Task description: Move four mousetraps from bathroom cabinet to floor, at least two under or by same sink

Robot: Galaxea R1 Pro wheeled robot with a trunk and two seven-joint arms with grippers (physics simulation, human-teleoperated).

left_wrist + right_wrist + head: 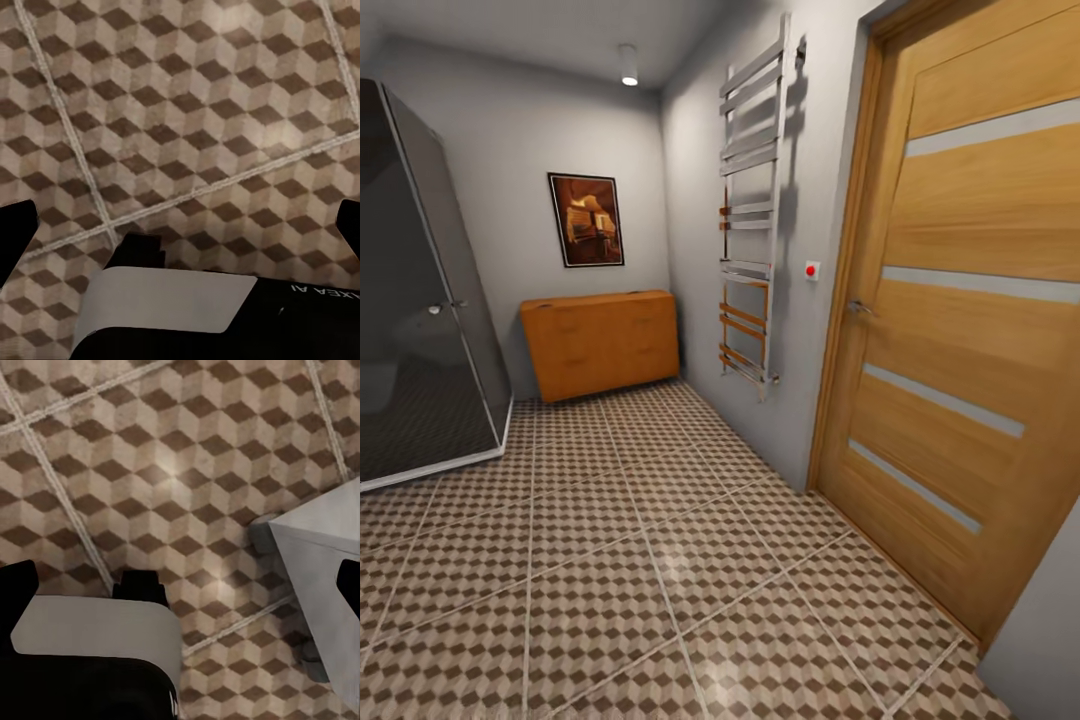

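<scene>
Here, at the far left of your head view, stands a dark glass shower enclosure (420, 290), its base resting on the bathroom floor (660, 580), whose cube-patterned tiles run all the way forward to you. Just beside the enclosure, against the back wall, sits the cabinet (600, 342): orange-brown, flat-topped, every drawer front closed, so you cannot see what is inside, and nothing lies on its top. A framed picture (586, 219) hangs on the wall above it, and a ceiling lamp (628, 66) glows higher up. Moving right, a metal towel rail (752, 210) is fixed to the side wall, then a small red switch (812, 270), then a wooden door (970, 330) with pale horizontal strips, shut. The tiles between you and the cabinet carry nothing that blocks the way. In your left wrist view the left gripper (180, 232) hangs over bare tile, its dark fingertips wide apart at the frame's edges, holding nothing. Your right gripper (180, 585) is likewise spread and unloaded above the tiles, with a pale grey boxy body (322, 585) near one fingertip.
</scene>
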